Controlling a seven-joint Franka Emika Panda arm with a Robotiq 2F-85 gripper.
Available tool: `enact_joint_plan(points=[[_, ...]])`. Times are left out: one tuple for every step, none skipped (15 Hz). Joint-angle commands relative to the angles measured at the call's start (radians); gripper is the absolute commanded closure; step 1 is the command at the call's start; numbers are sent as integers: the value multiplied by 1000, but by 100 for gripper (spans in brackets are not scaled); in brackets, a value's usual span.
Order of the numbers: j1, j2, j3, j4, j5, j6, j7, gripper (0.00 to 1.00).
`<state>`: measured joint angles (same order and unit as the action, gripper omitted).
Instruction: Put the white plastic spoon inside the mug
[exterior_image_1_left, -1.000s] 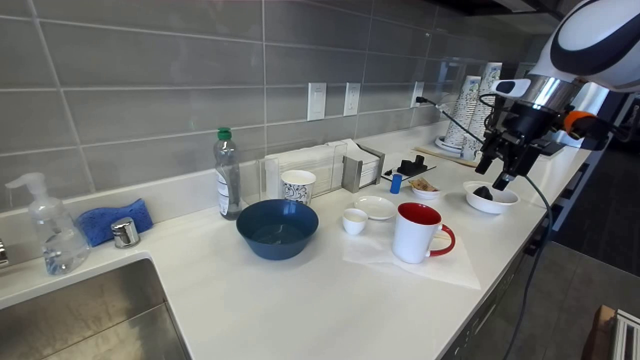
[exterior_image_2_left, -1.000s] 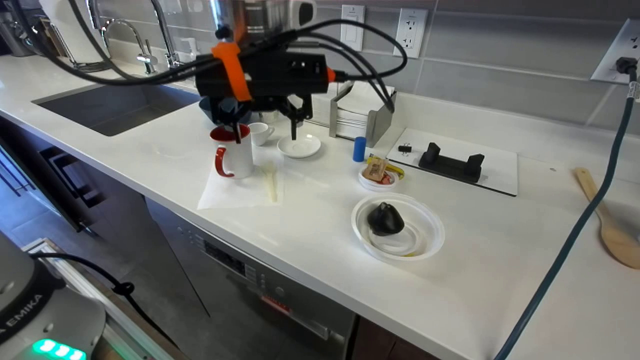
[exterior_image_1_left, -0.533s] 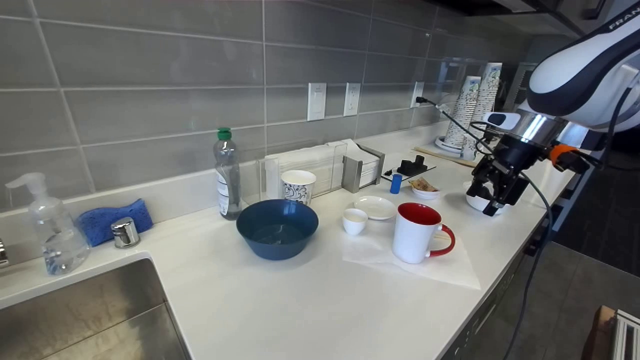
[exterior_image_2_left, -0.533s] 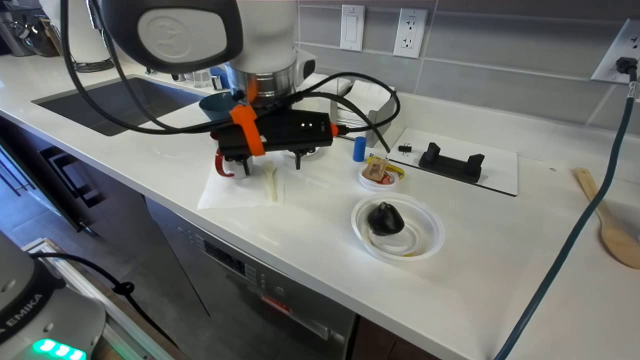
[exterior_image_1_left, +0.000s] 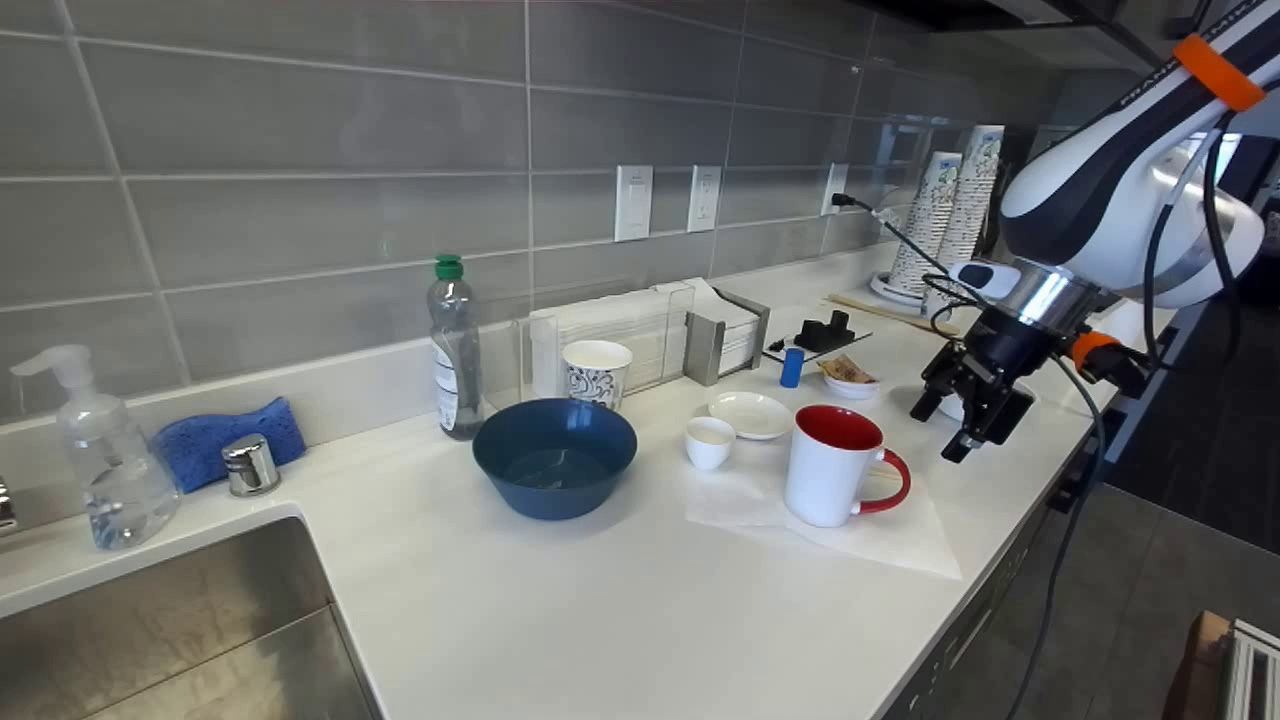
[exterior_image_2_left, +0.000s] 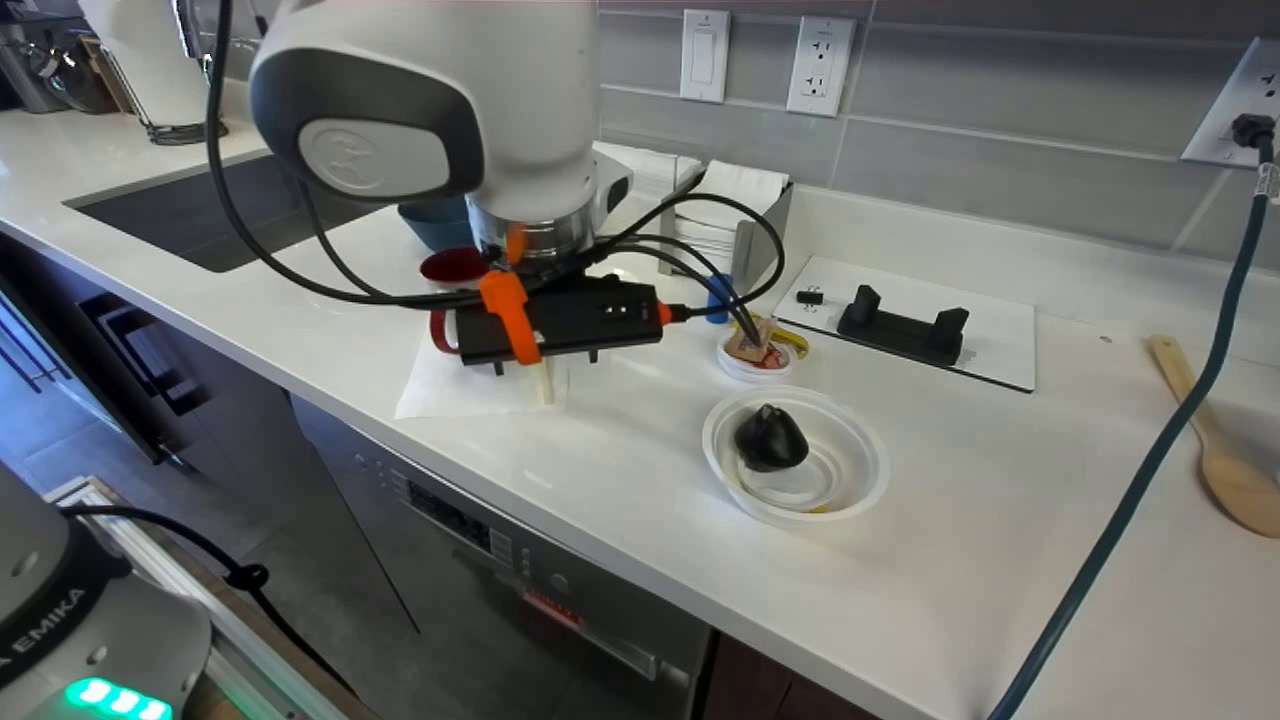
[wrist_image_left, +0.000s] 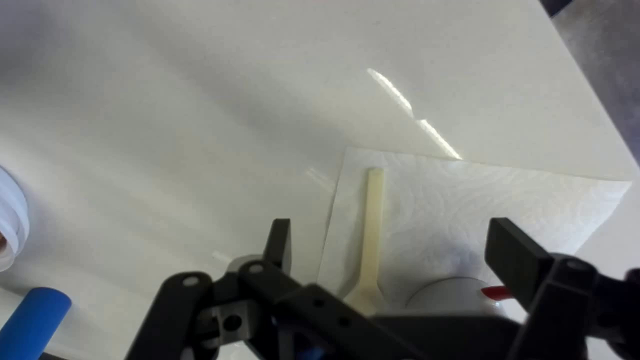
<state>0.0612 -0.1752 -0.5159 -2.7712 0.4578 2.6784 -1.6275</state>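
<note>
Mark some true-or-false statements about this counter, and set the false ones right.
1. The spoon and the mug rest on one white napkin. True.
2. The spoon is inside the mug. False: it lies outside, beside the mug.
3. The mug lies on its side. False: it stands upright.
4. The hand is open, its fingers apart. True.
5. In an exterior view, the small white cup appears between the blue bowl and the mug. True.
6. The blue bowl sits in the sink. False: it sits on the counter.
</note>
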Motion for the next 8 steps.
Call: enact_joint_plan(points=[[47, 46, -17, 0, 129, 42, -132, 0], [54, 56, -15, 0, 160, 42, -161, 0], [59, 67, -13, 0, 188, 42, -191, 0], [63, 81, -10, 0, 210, 42, -219, 0], [71, 92, -8, 0, 248, 56, -263, 0], [75, 99, -7, 0, 278, 57, -293, 0], [81, 103, -5, 0, 315, 65, -333, 0], [85, 107, -4, 0, 348, 67, -365, 4]])
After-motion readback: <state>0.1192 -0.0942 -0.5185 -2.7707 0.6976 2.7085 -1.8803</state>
